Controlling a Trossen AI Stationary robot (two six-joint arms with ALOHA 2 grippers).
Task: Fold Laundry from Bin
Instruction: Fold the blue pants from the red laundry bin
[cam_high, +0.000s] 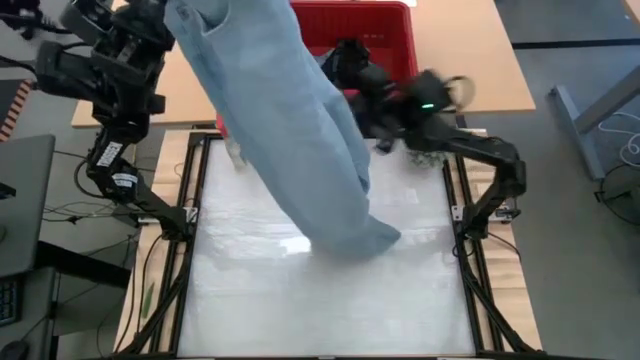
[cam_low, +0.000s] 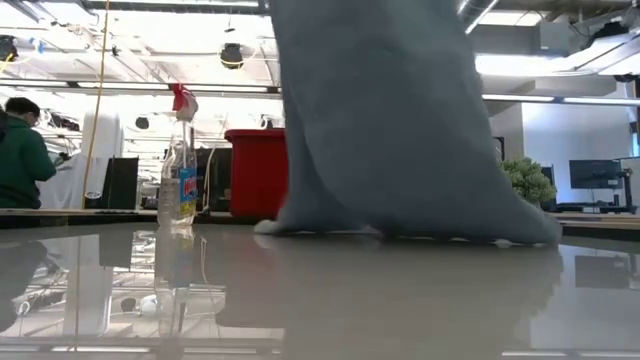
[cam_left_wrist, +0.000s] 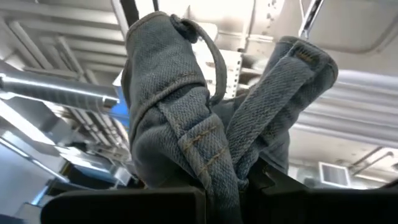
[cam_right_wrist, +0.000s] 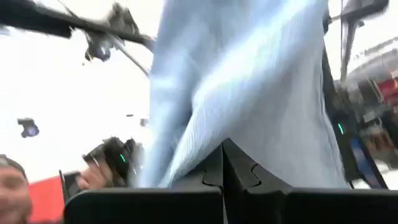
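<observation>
The left claw (cam_left_wrist: 217, 186) is pinching the waistband of the denim-like garment (cam_high: 290, 130) up high, so it is hanging limp with its hem pooling on the bench (cam_high: 330, 300); it looks soft, fairly weighty, best taken by seams. The right claw (cam_right_wrist: 222, 171) is shut against the cloth near the red bin (cam_high: 390, 25), whose contents I cannot see.

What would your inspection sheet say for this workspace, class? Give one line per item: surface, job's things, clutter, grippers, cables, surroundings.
Surface: pale table top, glossy.
Job's things: light blue garment hangs from above, its lower end resting on the table; red bin behind it.
Clutter: spray bottle upright; fuzzy green ball at the far edge.
Grippers: left gripper shut on the garment's seam, raised high; right gripper shut, against the cloth.
Cables: loose leads beside the left frame.
Surroundings: person in green, monitors.
</observation>
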